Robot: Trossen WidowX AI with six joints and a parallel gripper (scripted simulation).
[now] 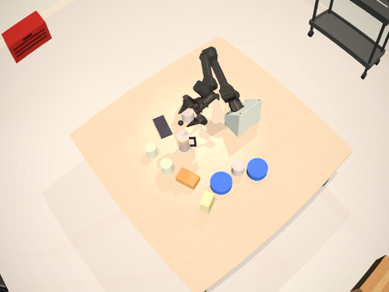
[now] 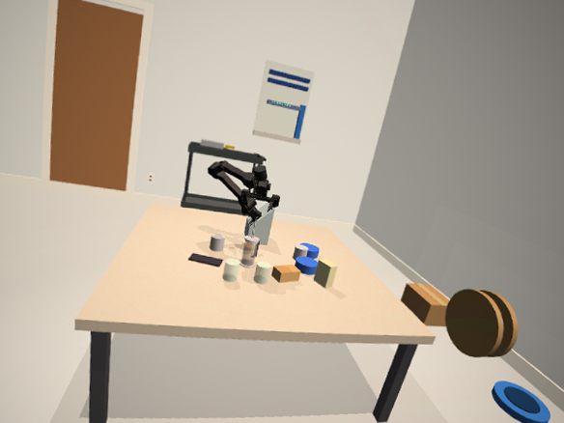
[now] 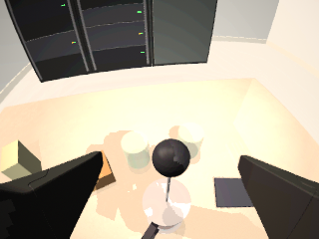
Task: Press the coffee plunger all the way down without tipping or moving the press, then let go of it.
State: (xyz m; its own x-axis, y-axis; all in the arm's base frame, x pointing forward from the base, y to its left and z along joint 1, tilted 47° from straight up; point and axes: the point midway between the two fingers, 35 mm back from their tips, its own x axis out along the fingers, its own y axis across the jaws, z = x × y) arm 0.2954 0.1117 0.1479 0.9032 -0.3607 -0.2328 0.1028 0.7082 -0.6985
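The coffee press [image 1: 183, 144] [image 2: 248, 254] [image 3: 166, 204] stands upright on the table, a clear cylinder with brown contents and a black handle [image 1: 194, 142] [image 3: 150, 231]. Its plunger is up: the black ball knob [image 1: 180, 123] [image 3: 170, 157] sits on a thin rod high above the lid. My gripper [image 1: 183, 119] [image 2: 260, 215] [image 3: 171, 161] is open and empty, reaching in from the arm's side. In the wrist view the knob appears midway between the spread fingertips; its exact depth relative to them is unclear. In the exterior view the knob is not clearly visible against the gripper.
A pinkish cylinder [image 1: 188, 115] [image 2: 217, 242] stands below the gripper. A dark flat slab [image 1: 162, 126] and two pale green cylinders [image 1: 151, 149] [image 1: 166, 166] are near the press. An orange block [image 1: 188, 178], blue discs [image 1: 220, 182] [image 1: 257, 168] and a grey-green box [image 1: 248, 117] are farther off.
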